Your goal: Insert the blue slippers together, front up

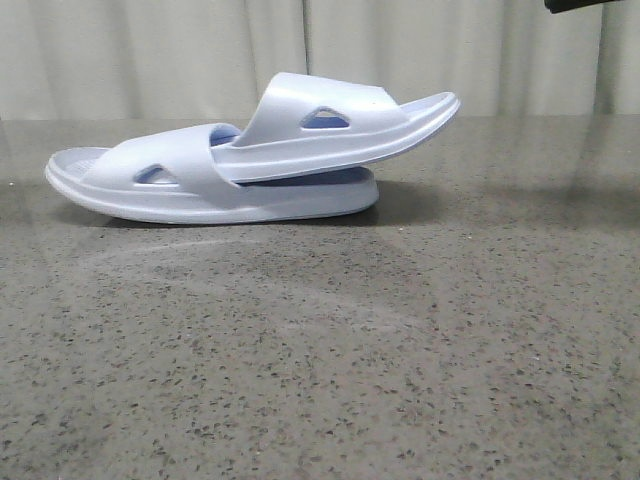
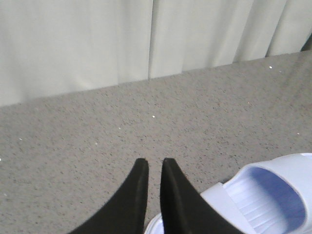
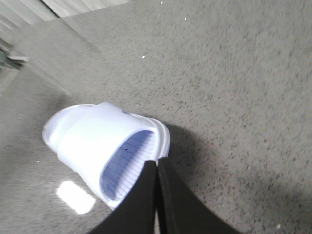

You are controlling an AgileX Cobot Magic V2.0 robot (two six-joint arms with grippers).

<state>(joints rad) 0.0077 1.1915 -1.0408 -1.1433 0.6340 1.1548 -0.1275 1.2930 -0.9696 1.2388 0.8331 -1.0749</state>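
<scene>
The two blue slippers are nested at the back of the table in the front view. The lower slipper [image 1: 150,185] lies flat with its toe to the left. The upper slipper [image 1: 330,125] has its heel tucked under the lower one's strap and its toe tilted up to the right. My left gripper [image 2: 155,163] is closed to a thin slit, empty, over bare table, with a slipper [image 2: 273,195] beside it. My right gripper [image 3: 157,163] is shut and empty, with a slipper [image 3: 107,146] just beyond its tips. Only the tip of my right gripper shows in the front view.
The speckled grey stone table [image 1: 320,350] stretches in front of the slippers. A pale curtain [image 1: 150,50] hangs along its far edge. The dark tip of my right gripper pokes in at the top right corner.
</scene>
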